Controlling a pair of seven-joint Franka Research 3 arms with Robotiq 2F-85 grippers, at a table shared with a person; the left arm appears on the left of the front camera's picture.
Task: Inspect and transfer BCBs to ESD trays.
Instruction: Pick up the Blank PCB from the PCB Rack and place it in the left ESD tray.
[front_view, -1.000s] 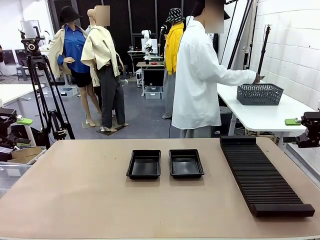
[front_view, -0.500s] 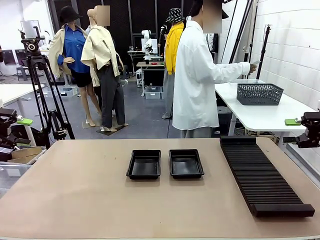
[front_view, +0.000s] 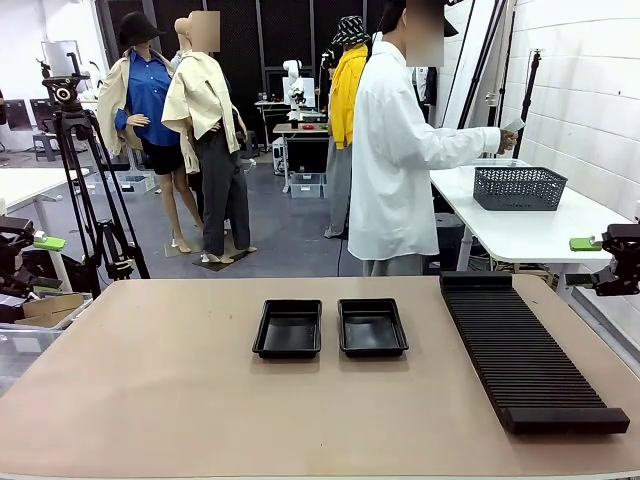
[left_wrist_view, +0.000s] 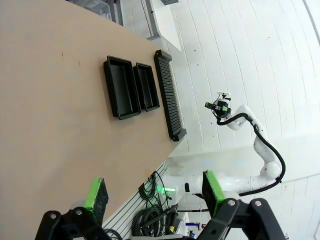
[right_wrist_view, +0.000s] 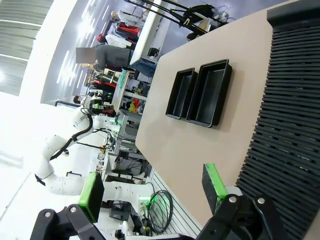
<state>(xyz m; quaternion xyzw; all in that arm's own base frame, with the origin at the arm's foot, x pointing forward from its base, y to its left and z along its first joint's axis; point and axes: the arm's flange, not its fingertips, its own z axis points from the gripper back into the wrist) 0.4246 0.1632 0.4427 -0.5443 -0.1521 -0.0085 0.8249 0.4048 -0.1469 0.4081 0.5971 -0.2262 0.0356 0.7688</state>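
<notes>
Two empty black ESD trays (front_view: 288, 328) (front_view: 372, 326) lie side by side at mid-table, also seen in the left wrist view (left_wrist_view: 121, 87) (left_wrist_view: 146, 86) and the right wrist view (right_wrist_view: 181, 93) (right_wrist_view: 210, 92). My left gripper (left_wrist_view: 152, 190) hangs open off the table's left side (front_view: 30, 240), far from them. My right gripper (right_wrist_view: 152, 189) is open too, beyond the right edge (front_view: 600, 243). The person (front_view: 400, 150) stands turned away, one hand lifting a small pale flat piece (front_view: 513, 125); it is too small to tell whether it is a BCB. No green board lies on the table.
A long black ribbed rack (front_view: 525, 350) runs along the table's right side. A grey mesh basket (front_view: 519, 187) sits on the white table (front_view: 520, 235) behind. A camera tripod (front_view: 85, 180) stands at the back left.
The person's hand has risen from the mesh basket to chest height with the pale piece in it. Both arms stayed still.
</notes>
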